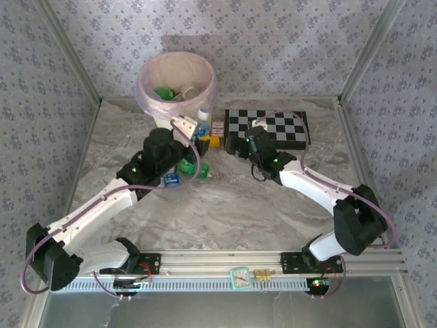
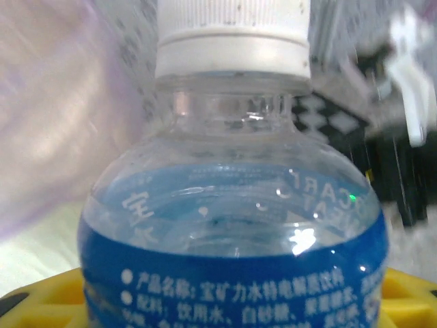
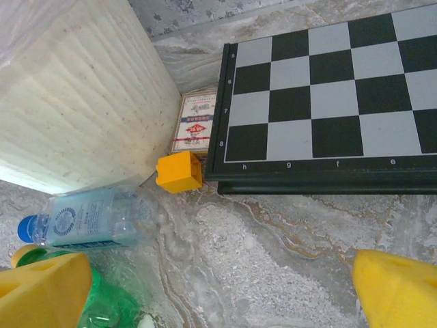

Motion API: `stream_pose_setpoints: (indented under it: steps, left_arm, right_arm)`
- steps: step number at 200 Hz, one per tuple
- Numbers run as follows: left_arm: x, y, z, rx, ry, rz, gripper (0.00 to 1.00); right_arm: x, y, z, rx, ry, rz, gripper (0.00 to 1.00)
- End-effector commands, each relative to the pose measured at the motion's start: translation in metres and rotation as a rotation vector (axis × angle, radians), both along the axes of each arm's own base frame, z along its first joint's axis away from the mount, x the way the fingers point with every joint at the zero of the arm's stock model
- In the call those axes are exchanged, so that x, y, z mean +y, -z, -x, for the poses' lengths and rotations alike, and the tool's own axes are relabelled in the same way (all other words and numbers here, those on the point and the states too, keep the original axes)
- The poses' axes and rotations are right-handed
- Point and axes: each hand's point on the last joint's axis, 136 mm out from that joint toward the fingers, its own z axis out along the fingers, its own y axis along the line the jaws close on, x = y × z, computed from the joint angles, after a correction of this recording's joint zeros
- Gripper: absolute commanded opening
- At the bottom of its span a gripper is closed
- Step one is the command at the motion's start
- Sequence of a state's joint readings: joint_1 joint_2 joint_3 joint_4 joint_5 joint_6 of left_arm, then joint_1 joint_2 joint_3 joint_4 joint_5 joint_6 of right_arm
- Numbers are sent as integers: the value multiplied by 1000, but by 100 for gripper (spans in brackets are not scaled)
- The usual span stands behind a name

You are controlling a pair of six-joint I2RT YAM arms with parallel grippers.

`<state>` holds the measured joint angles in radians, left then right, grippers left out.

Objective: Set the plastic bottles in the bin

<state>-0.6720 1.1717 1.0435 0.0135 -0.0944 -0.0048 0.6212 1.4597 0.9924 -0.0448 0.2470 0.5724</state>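
- The bin [image 1: 147, 76] stands at the far edge of the marble table [image 1: 239, 212], with a pink liner folded over its rim; inside it lie a green bottle [image 1: 164, 92] and a clear bottle [image 1: 189, 90]
- The left gripper [image 1: 195, 133] is just in front of the bin's near wall, on its right-hand side; its yellow fingers [image 2: 41, 297] are clamped on a white-capped bottle [image 2: 232, 205], clear with a blue label; the cap end is the end nearest the bin's rim; whether this bottle touches the table I cannot tell
- The right gripper [image 3: 218, 287] hangs to the right of the bin and nearer the arm bases than it; its jaws are spread wide with nothing between them, and bare marble lies below
- A blue-capped bottle [image 3: 89, 219] lies on its side at the foot of the bin's wall; a second green bottle [image 3: 102, 304] lies just beyond it, on the side away from the bin
- A yellow cube [image 3: 179, 171] sits near the foot of the bin, to its right; a red-white box [image 3: 196, 126] lies between the bin's wall and the checkerboard [image 3: 328, 89]; the board lies flat to the right of the bin, its corner just beside the cube
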Motion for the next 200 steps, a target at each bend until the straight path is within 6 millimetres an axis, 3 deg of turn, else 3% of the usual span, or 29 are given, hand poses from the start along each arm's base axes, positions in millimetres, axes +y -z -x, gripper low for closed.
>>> stream_pose_setpoints:
  steps: [1, 39, 97, 139, 192, 200]
  left_arm:
    - [7, -68, -21, -165, -19, 87, 57]
    - [29, -101, -63, -236, -111, 59, 56]
    - [66, -95, -137, -182, -226, 27, 56]
    - [85, -63, -185, -2, -301, 47, 57]
    - [74, -4, -215, 226, -274, -12, 59]
    - [73, -9, -218, 223, -273, -11, 59]
  right_arm:
    - [-8, -10, 1, -28, 35, -35, 100]
    - [-13, -8, 4, -29, 49, -33, 100]
    - [-21, -8, 8, -35, 67, -31, 100]
    - [-25, -10, 10, -39, 76, -31, 100]
    - [-30, -9, 14, -37, 85, -28, 100]
    - [-31, -10, 14, -38, 87, -29, 100]
